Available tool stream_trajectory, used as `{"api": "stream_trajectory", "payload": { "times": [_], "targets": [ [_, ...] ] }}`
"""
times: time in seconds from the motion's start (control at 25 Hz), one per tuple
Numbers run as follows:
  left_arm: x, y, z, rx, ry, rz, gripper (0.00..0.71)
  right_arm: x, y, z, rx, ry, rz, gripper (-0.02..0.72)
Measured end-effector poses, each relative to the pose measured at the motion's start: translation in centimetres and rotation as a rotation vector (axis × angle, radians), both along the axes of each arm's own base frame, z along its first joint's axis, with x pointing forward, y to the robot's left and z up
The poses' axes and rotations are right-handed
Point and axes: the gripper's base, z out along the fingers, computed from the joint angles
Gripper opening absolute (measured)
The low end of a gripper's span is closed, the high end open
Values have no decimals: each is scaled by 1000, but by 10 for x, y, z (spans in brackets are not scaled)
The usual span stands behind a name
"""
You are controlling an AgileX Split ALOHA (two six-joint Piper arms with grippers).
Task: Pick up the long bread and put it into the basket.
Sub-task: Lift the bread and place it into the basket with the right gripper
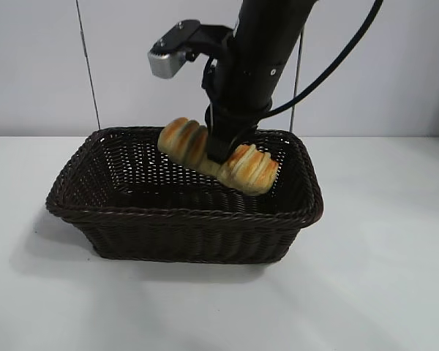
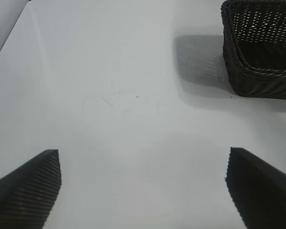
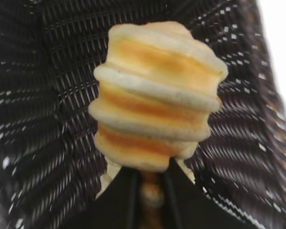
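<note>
The long bread point(image 1: 221, 157), golden-tan with orange-brown ridged stripes, hangs slanted over the inside of the dark brown wicker basket point(image 1: 183, 223), near its back right part. My right gripper point(image 1: 218, 155) is shut on the loaf's pinched middle, coming down from above. In the right wrist view the long bread point(image 3: 157, 95) fills the middle, squeezed between the black fingers point(image 3: 121, 198), with basket weave point(image 3: 43, 95) all round. The right gripper point(image 3: 151, 183) holds it clear of the basket floor. My left gripper point(image 2: 143, 164) stands open over bare table, away from the basket point(image 2: 260, 52).
White tabletop point(image 1: 380, 278) surrounds the basket on all sides. A pale wall rises behind, with thin cables point(image 1: 88, 66) hanging down. The right arm's camera housing point(image 1: 172, 55) juts out above the basket's back rim.
</note>
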Motion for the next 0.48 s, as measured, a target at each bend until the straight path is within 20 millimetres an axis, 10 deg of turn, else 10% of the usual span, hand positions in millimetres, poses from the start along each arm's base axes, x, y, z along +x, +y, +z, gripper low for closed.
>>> {"api": "stream_trajectory", "payload": {
  "times": [0.12,0.28,0.48],
  "targets": [
    [0,0,0,0,0,0,678,0,3,2,14,-15,3,170],
    [0,0,0,0,0,0,678,-1,3,5,20,-20,2,571],
    [0,0,0,0,0,0,678,-2,3,38,76,-40,-50,683]
  ]
}}
